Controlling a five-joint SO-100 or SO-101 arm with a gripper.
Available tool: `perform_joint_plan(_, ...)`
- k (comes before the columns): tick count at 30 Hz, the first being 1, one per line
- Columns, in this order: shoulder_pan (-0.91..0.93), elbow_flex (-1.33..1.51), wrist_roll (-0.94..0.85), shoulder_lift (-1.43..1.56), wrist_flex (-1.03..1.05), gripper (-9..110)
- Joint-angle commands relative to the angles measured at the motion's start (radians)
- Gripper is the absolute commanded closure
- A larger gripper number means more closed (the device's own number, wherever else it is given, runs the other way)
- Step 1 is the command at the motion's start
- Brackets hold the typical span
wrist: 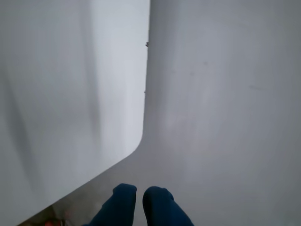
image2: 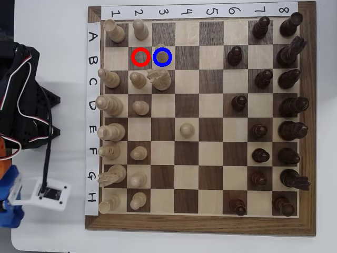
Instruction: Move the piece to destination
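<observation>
In the overhead view the piece (image2: 161,51), a small pale pawn, stands upright on the light square inside the blue ring, the destination (image2: 169,57). The dark square with the red ring (image2: 140,57) beside it on the left is empty. The arm (image2: 21,79) is folded back off the board's left side, far from the piece. In the wrist view my gripper (wrist: 139,195) shows two blue fingertips (wrist: 123,203) pressed close together at the bottom edge. It is shut with nothing between them. That view shows only pale surfaces, with neither the board nor the piece.
Pale pieces fill the board's left columns, with a knight (image2: 159,79) just below the destination and a lone pawn (image2: 186,128) near the middle. Dark pieces (image2: 260,79) line the right side. A white camera module (image2: 50,193) and cables lie left of the board. A rounded white edge (wrist: 138,141) crosses the wrist view.
</observation>
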Motion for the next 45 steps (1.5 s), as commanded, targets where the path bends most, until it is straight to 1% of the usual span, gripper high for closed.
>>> perform_joint_plan(1,-0.003,0.046,0.000,0.063,0.072,101)
perform_joint_plan(7,-0.021,0.025,0.003,0.063,0.155,101)
perform_joint_plan(34,-0.029,0.028,0.002,0.063,0.140,101)
perform_joint_plan(45,-0.006,0.028,0.025,0.063,0.138,101)
